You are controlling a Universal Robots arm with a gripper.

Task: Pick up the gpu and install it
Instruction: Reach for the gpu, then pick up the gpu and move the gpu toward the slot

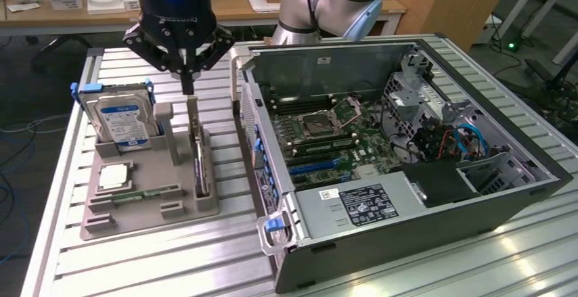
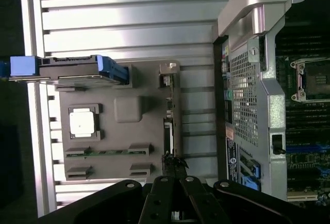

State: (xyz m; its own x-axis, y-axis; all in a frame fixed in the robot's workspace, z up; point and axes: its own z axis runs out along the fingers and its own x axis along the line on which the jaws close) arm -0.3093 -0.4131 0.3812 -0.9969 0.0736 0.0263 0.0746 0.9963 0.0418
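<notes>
The gpu (image 1: 197, 149) (image 2: 167, 131) is seen standing on its long edge in a slot of the grey holder (image 1: 181, 210) (image 2: 118, 137), along the side of the holder that faces the open computer case (image 1: 505, 203) (image 2: 247, 95). The black gripper (image 1: 187, 88) (image 2: 172, 170) is positioned in the air above the card, nearer the end closest to the exterior view's camera. The fingers (image 1: 186, 74) are drawn together into a narrow point clear of the card. The card's edge is not pinched between them.

In the same holder, a hard drive (image 1: 122, 124) (image 2: 77, 69) with a blue label is held upright at the exterior view's left. A square processor chip (image 1: 115, 175) (image 2: 82, 122) is laid flat beside it. A narrow green memory stick (image 1: 145, 193) (image 2: 108, 152) is lodged in a slot near the chip.

The holder and the case are set side by side on a ribbed aluminium surface (image 1: 162, 256) (image 2: 129, 22). The case is laid on its side with its panel off, and the motherboard (image 1: 334, 134) is exposed inside it.
</notes>
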